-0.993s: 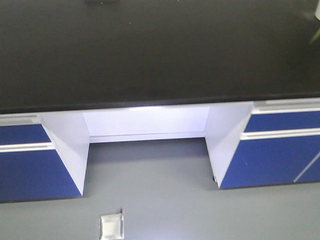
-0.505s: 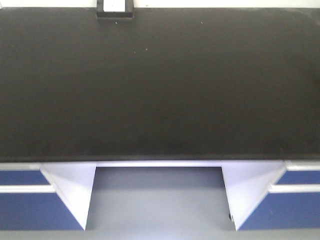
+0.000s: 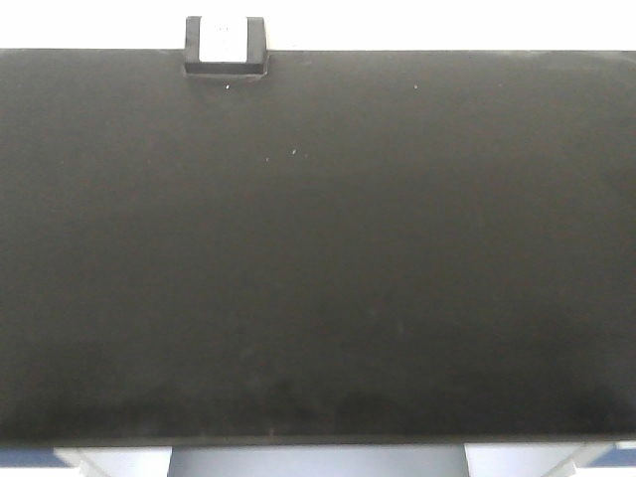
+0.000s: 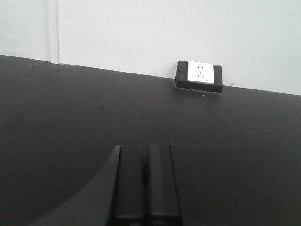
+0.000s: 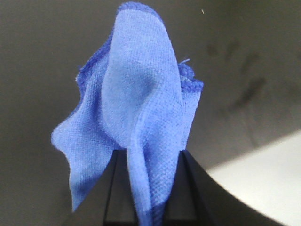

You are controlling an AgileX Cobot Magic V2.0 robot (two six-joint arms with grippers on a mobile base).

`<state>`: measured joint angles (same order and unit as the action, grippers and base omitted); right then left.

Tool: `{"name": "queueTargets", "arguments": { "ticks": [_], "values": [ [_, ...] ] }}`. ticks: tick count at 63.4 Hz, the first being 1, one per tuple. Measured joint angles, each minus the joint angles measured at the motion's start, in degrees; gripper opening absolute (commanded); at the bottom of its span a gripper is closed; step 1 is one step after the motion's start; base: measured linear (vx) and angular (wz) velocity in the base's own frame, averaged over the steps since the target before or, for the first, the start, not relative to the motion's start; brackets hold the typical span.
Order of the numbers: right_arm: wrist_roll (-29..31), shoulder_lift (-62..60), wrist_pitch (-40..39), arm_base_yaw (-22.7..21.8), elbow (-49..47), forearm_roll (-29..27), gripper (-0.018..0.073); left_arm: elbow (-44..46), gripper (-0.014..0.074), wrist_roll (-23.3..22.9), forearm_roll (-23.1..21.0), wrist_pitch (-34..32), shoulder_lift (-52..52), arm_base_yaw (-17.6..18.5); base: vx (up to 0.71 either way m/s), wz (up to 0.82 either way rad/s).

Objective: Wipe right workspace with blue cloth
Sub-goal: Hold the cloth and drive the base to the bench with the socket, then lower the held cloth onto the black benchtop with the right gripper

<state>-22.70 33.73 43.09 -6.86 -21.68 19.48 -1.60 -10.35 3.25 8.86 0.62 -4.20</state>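
While the right gripper (image 5: 149, 162) clamped the cloth (image 5: 136, 117), bunched upright over the smudged bench (image 3: 318, 258), the left gripper (image 4: 146, 157) hung with fingers together. A white-faced box (image 3: 226, 45) sat at the bench's far edge against the wall (image 4: 141, 33), well apart from it.

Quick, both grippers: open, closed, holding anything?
Left gripper: closed, nothing in it.
Right gripper: closed on the cloth.
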Motion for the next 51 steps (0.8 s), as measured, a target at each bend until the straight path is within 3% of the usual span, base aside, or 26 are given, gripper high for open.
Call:
{"name": "queueTargets", "arguments": {
  "ticks": [51],
  "values": [
    [0.00, 0.27, -1.22, 0.00, 0.00, -0.23, 0.0000, 0.00, -0.0006, 0.00, 0.00, 0.00, 0.00, 0.56, 0.03, 0.01]
  ]
}}
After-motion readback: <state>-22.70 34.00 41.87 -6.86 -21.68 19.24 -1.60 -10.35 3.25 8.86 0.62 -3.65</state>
